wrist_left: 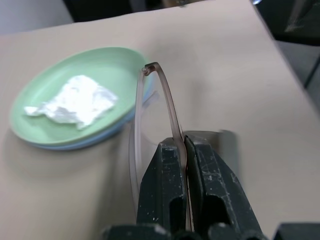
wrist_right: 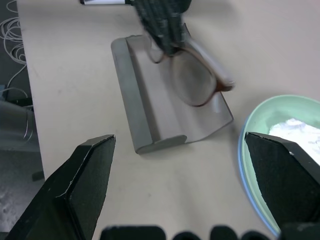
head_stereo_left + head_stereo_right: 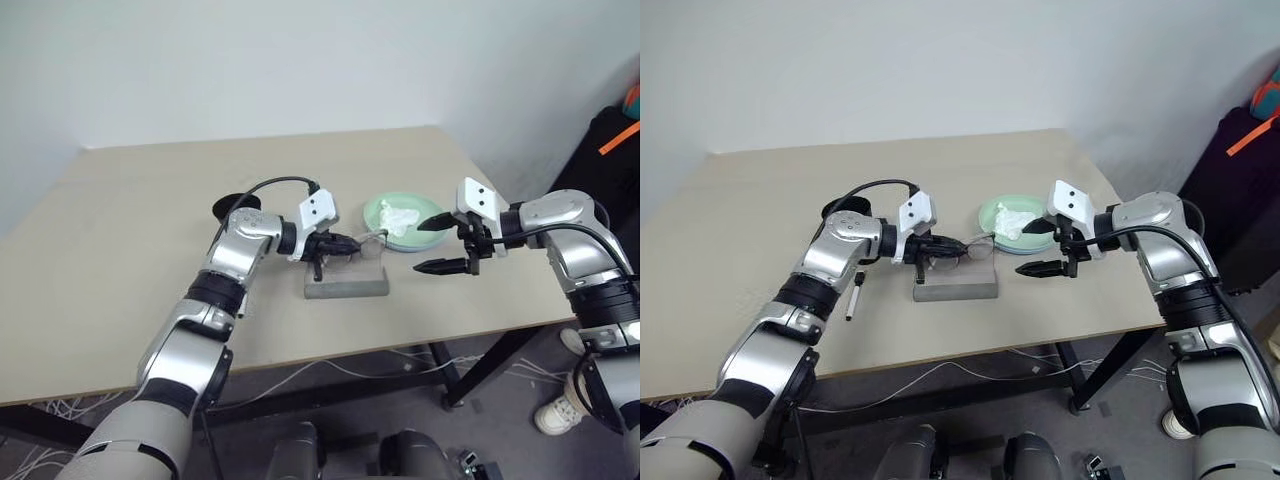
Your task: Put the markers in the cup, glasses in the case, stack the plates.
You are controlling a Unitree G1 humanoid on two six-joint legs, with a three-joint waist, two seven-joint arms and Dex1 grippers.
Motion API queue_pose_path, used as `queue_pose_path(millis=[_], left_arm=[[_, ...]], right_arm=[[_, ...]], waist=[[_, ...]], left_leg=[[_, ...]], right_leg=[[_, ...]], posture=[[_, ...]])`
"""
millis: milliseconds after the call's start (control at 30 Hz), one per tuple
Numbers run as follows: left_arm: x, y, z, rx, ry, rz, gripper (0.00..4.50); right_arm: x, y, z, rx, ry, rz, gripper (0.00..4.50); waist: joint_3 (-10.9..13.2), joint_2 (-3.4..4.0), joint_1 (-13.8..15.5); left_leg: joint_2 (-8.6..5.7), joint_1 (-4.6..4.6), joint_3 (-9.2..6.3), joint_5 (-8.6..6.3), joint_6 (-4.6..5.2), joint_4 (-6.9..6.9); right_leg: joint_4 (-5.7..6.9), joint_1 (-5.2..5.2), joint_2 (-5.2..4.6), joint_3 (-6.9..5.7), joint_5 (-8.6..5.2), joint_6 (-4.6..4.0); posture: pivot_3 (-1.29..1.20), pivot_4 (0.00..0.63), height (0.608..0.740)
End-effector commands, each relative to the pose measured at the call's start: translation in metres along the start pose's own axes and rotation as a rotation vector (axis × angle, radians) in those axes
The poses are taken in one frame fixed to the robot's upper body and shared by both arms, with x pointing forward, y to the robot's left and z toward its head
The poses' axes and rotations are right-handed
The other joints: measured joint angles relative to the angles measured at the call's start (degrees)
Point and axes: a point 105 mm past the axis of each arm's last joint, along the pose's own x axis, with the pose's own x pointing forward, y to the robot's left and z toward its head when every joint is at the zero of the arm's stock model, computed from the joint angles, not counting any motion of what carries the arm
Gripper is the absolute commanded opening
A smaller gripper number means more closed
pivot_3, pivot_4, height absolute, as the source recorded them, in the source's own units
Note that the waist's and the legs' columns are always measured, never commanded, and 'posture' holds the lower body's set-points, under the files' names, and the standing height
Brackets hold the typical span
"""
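1. The left hand (image 1: 186, 165) has its fingers pressed together on the bridge of the glasses (image 2: 192, 75), pinching them.
2. The glasses are held off the tabletop (image 3: 150, 200), hanging just above the open case (image 2: 150, 110); one lens sits beyond the left hand's fingertips, toward the plates, and the other beneath the fingers.
3. The case is a grey box lying flat on the tabletop directly beneath the left hand, with its lid folded back.
4. The right hand (image 3: 443, 245) is spread wide, holding nothing, and hovers above the tabletop beside the plates.
5. The mint green plate (image 1: 100, 70) rests on top of the light blue plate (image 1: 90, 142), whose rim shows under it; the stack sits just beyond the right hand and ahead of the left hand's fingertips.
6. A crumpled white tissue (image 1: 75, 102) lies in the green plate.
7. A marker (image 3: 853, 297) with a black cap lies flat on the tabletop behind the left hand, beside the left forearm.
8. The black cup (image 3: 232, 206) stands on the tabletop behind the left elbow, well apart from both hands.
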Motion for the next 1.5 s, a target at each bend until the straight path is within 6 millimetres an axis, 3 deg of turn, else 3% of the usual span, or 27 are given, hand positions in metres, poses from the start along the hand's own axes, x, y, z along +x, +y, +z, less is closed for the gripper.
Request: queue_pose_path(millis=[33, 333, 600, 933, 1133, 1300, 1400, 1500], left_arm=[[0.005, 0.002, 0.0, 0.056, -0.01, 0.017, 0.01], [0.0, -0.014, -0.031, 0.06, 0.074, -0.076, 0.01], [-0.015, -0.015, -0.04, 0.033, 0.139, -0.132, 0.01], [-0.016, -0.037, -0.034, -0.033, 0.112, -0.298, 0.01], [-0.016, -0.035, -0.036, -0.068, 0.134, -0.285, 0.01], [-0.016, -0.032, -0.037, -0.067, 0.147, -0.256, 1.4], [-0.014, -0.022, -0.026, -0.011, 0.117, -0.191, 2.36], [-0.015, -0.012, -0.007, -0.001, 0.057, -0.151, 2.36]], right_arm=[[-0.006, -0.004, 0.014, -0.047, -0.02, -0.024, 4.5], [-0.007, -0.004, 0.014, -0.043, -0.023, -0.04, 4.5], [-0.004, -0.005, 0.016, -0.045, -0.032, -0.042, 4.5], [-0.001, -0.003, 0.016, -0.046, -0.036, -0.036, 4.5], [-0.001, -0.002, 0.015, -0.046, -0.033, -0.033, 4.5], [0.0, -0.002, 0.015, -0.047, -0.034, -0.031, 4.5], [0.0, -0.001, 0.015, -0.047, -0.034, -0.027, 4.5], [0.0, -0.002, 0.016, -0.047, -0.035, -0.025, 4.5]], waist=[[0.0, 0.0, 0.0], [0.0, -0.03, 0.0], [0.0, -0.03, 0.0], [0.0, -0.02, 0.0], [0.0, -0.02, 0.0], [0.0, -0.02, 0.0], [0.0, -0.02, 0.0], [0.0, -0.03, 0.0]], left_leg=[[0.0, 0.0, 0.01, -0.02, 0.01, -0.02], [0.07, -0.03, 0.06, -0.05, 0.02, 0.15], [0.07, -0.03, 0.05, -0.06, 0.01, 0.23], [0.08, -0.03, 0.06, -0.06, 0.01, 0.21], [0.08, -0.03, 0.05, -0.06, 0.01, 0.22], [0.08, -0.03, 0.05, -0.06, 0.02, 0.23], [0.08, -0.03, 0.05, -0.06, 0.02, 0.23], [0.08, -0.03, 0.05, -0.06, 0.02, 0.24]], right_leg=[[0.0, -0.01, 0.01, 0.01, 0.0, 0.01], [0.05, -0.1, 0.03, 0.04, 0.05, -0.05], [0.03, -0.1, -0.02, 0.0, 0.08, -0.04], [0.04, -0.11, 0.0, 0.0, 0.08, -0.04], [0.04, -0.1, 0.0, 0.0, 0.08, -0.04], [0.06, -0.11, 0.0, 0.0, 0.08, -0.04], [0.06, -0.1, 0.0, 0.0, 0.08, -0.04], [0.06, -0.09, 0.0, 0.01, 0.08, -0.04]], posture=[[0.0, 0.0, 0.696], [0.0, 0.0, 0.696], [0.0, 0.0, 0.696], [0.0, 0.0, 0.696], [0.0, 0.0, 0.696], [0.0, 0.0, 0.696], [0.0, 0.0, 0.696], [0.0, 0.0, 0.696]])
